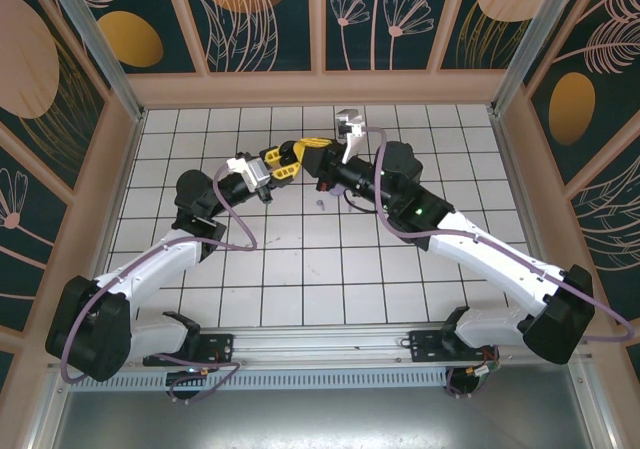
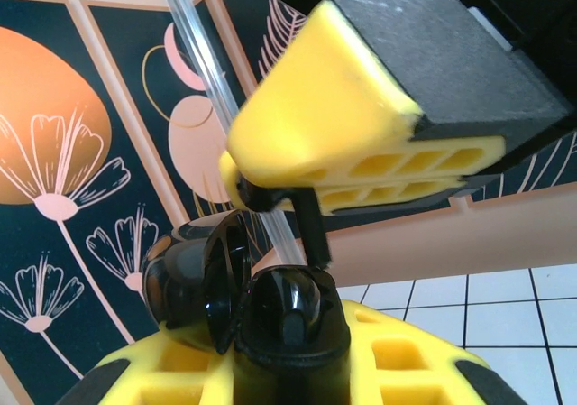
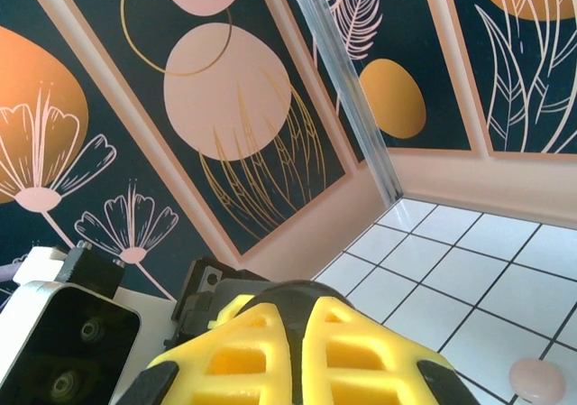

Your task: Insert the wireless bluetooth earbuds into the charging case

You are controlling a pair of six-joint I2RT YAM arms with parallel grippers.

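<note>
My left gripper (image 2: 288, 355) is shut on a black charging case (image 2: 288, 319), held upright with its round lid (image 2: 212, 283) swung open to the left. Just above it, my right gripper (image 2: 257, 188) is shut on a black earbud (image 2: 312, 232). The earbud's thin stem hangs down and its tip is at the rim of the case's open well. In the top view the left gripper (image 1: 283, 166) and right gripper (image 1: 306, 150) meet tip to tip above the middle of the tiled floor. In the right wrist view the yellow fingers (image 3: 261, 351) are pressed together and hide the earbud.
A small pale thing (image 1: 320, 204) lies on the tiles just below the grippers. A pale pink disc (image 3: 538, 380) rests on the floor at the lower right of the right wrist view. A white bracket-like piece (image 1: 350, 126) stands behind the grippers. Patterned walls enclose the floor.
</note>
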